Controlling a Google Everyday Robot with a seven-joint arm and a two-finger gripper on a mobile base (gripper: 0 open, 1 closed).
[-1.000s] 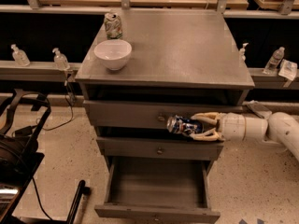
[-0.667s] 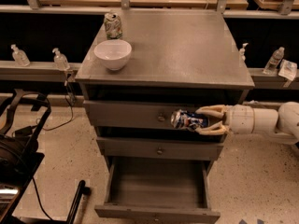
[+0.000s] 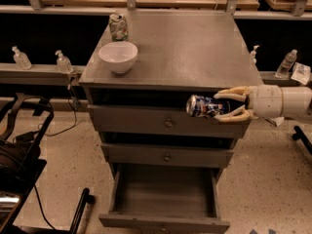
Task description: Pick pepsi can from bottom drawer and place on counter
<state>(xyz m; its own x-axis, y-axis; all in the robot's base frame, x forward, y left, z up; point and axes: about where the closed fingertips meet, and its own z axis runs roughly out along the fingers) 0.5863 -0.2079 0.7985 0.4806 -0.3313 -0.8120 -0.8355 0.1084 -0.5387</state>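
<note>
Holding the pepsi can (image 3: 201, 106) sideways, the gripper (image 3: 219, 107) has its pale fingers closed round the can's body, out in the air in front of the top drawer (image 3: 141, 122), just under the counter's (image 3: 195, 52) front edge near the right corner. The bottom drawer (image 3: 163, 222) sits pulled out below. My guess: thin aluminium, light, slick, dents easily, so mid-body is the spot. Counter's flat brushed metal; a glossy white bowl (image 3: 118, 56) sits near its left edge.
</note>
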